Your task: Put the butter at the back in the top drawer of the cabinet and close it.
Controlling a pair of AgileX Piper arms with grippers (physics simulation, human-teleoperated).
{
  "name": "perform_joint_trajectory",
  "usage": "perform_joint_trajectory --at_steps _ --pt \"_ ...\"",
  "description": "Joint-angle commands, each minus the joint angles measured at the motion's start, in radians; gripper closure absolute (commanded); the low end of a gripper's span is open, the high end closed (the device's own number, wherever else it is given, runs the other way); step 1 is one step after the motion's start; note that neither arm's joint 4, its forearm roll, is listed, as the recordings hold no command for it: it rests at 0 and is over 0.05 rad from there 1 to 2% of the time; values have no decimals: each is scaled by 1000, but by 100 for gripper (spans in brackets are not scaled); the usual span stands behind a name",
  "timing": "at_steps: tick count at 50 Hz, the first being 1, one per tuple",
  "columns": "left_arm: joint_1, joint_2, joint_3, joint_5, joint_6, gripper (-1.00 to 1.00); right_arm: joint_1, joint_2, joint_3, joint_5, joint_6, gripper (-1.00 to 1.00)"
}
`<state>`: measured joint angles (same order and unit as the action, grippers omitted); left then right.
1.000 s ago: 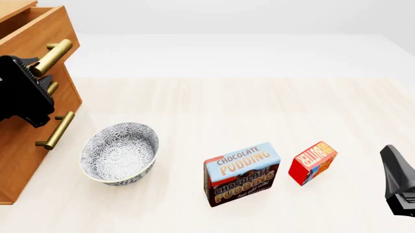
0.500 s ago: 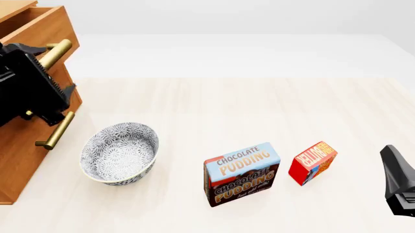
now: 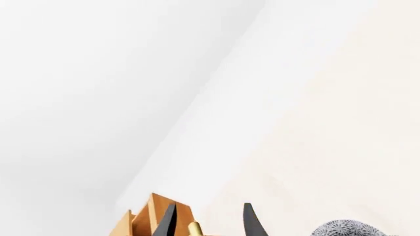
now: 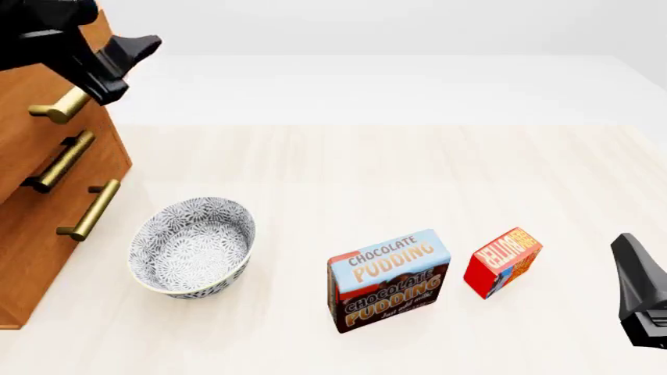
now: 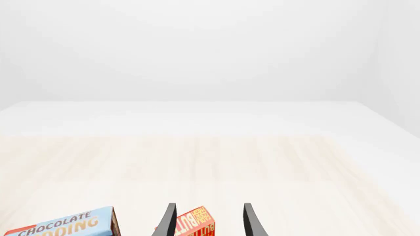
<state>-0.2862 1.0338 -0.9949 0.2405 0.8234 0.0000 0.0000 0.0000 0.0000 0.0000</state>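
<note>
Probably light, stiff cardboard: butter (image 4: 502,262) standing on table (image 4: 365,164) right of pudding box (image 4: 389,280), best pinched across narrow sides. Right gripper (image 5: 208,221) spread, likewise left gripper (image 3: 208,222).

A patterned bowl (image 4: 193,246) is seen upright on the pale wooden table (image 4: 417,172), well apart from the left jaws and below them; only its rim (image 3: 354,229) is caught in the left wrist view. A pudding box (image 4: 390,280) is stood between the bowl and the right jaws, its corner (image 5: 62,227) shown just beside those jaws.
</note>
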Motion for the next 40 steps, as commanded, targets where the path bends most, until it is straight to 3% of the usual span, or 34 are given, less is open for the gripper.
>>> perform_joint_trajectory --at_steps 1,4,6,11,14,16,21,33,34,40 --pt "-27 44 -225 242 -195 -100 0 0 0 0 0 -100" --pt "-10 34 -259 283 -226 -100 0 0 0 0 0 -100" --pt "-3 55 -315 334 -294 -100 0 0 0 0 0 -100" --pt "17 69 -408 415 -388 -100 0 0 0 0 0 -100" --pt "12 92 -446 464 -441 -100 0 0 0 0 0 -100" --pt "20 79 -449 467 -437 -100 0 0 0 0 0 -100" --pt "31 103 -514 552 -533 -100 0 0 0 0 0 -100" --pt "56 99 -564 646 -604 -100 0 0 0 0 0 -100" --pt "41 119 -577 662 -635 -100 0 0 0 0 0 -100" --pt "98 83 -562 672 -622 -100 0 0 0 0 0 -100"
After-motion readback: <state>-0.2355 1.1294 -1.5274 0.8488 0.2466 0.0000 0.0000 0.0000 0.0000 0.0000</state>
